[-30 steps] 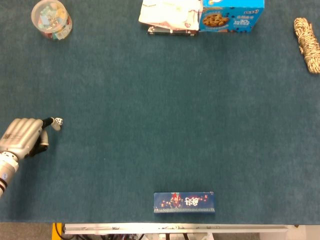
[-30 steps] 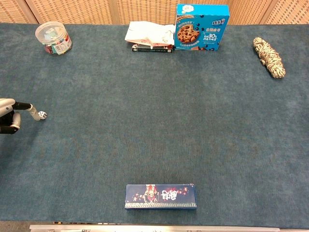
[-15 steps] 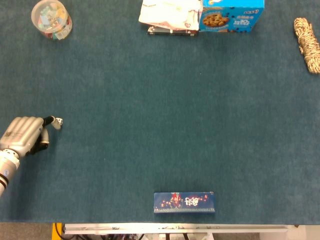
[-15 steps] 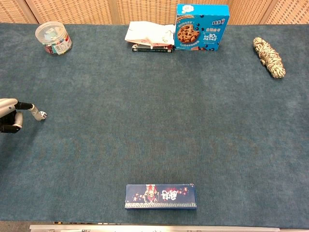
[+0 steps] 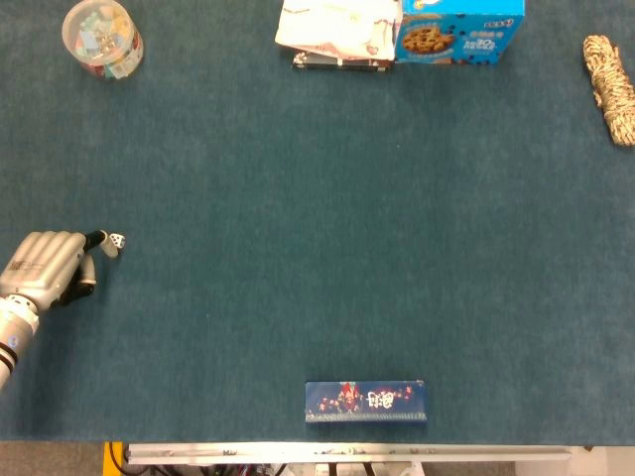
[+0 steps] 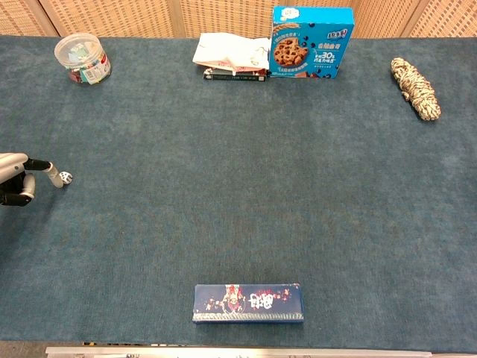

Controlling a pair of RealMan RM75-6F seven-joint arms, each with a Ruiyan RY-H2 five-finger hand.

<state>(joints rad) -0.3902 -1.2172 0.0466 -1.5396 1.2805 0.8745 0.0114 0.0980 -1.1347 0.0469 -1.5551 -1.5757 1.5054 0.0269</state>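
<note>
Left hand [image 5: 45, 268] w/ one finger out touches the small dice [image 5: 117, 241], not picked up yet; right hand not seen.

Left hand [image 6: 16, 179] at table's left edge, fingers [image 6: 51, 173] touching a small die [image 6: 65, 177], blue box [image 6: 248, 303] near front.

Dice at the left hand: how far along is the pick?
Done: the left hand has reached the small white dice, one extended fingertip at it. In hand: contact only; the dice sits on the blue cloth, not enclosed by the fingers. Left: closing on it and lifting. The right hand is not in view.
</note>
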